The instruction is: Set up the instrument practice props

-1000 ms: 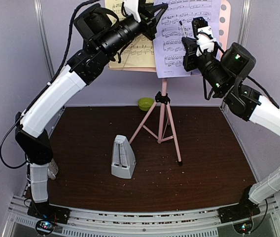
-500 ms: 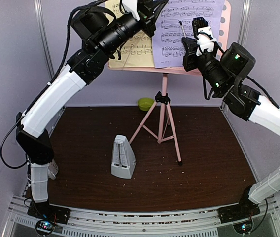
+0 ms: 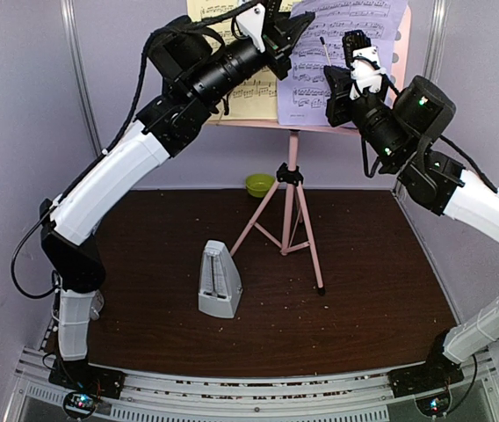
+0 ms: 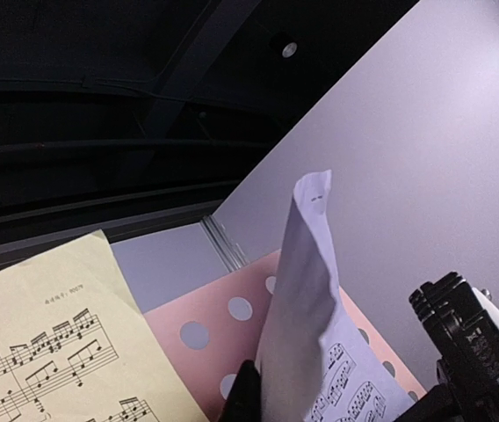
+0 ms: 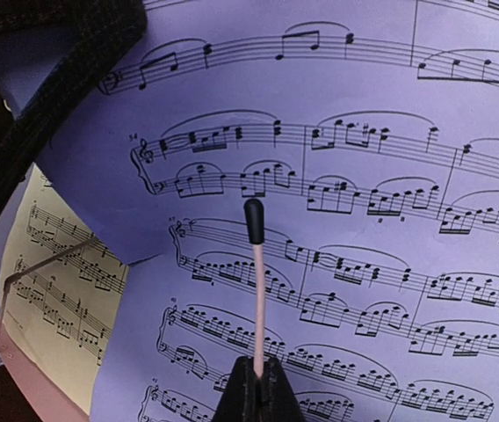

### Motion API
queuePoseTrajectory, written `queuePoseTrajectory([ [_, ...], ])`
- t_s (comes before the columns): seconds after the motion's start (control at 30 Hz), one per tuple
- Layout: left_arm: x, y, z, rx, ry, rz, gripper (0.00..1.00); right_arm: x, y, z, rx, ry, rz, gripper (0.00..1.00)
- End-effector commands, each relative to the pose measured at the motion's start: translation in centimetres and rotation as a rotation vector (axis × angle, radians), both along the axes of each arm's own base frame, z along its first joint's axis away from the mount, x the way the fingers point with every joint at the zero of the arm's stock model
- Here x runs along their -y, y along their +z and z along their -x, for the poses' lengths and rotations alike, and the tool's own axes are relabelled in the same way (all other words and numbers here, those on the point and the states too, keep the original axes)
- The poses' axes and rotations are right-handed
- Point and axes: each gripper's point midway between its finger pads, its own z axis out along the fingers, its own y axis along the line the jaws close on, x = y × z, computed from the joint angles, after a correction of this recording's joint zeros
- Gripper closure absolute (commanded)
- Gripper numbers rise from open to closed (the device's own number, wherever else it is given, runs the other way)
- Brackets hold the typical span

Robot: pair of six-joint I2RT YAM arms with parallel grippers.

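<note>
Both pinch: left gripper [image 3: 286, 25] has lifted the lavender sheet [image 3: 307, 75], seemingly seating it on the stand [image 3: 292, 176]; right gripper [image 5: 256, 387] holds its rod [image 5: 256, 290].

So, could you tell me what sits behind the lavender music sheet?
The pink perforated desk and part of the yellow sheet; the lavender sheet hides the rest of the desk.

Metronome [image 3: 220, 281] and tripod legs [image 3: 309, 237] block mid-table; open tabletop [image 3: 381, 281] lies right of them.
</note>
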Motion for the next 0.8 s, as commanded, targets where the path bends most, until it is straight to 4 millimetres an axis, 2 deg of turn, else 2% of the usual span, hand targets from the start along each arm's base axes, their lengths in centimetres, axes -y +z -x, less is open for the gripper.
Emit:
queuePoseTrajectory([
  [0.0, -0.7, 1.1, 0.4, 0.043, 0.000, 0.038, 1.00, 0.1, 1.0, 0.6, 0.032, 0.030, -0.025, 1.00],
  [0.37, -1.7, 2.4, 1.7, 0.052, 0.009, 0.056, 0.73, 0.3, 0.9, 0.3, 0.025, 0.020, -0.030, 1.00],
  [0.6, -2.3, 2.8, 2.5, 0.048, 0.028, 0.057, 0.68, 0.7, 1.1, 0.1, 0.022, 0.007, -0.044, 1.00],
  [0.77, -2.7, 2.9, 2.7, 0.042, 0.027, 0.058, 0.64, 0.8, 1.0, 0.0, 0.017, 0.002, -0.042, 0.89],
])
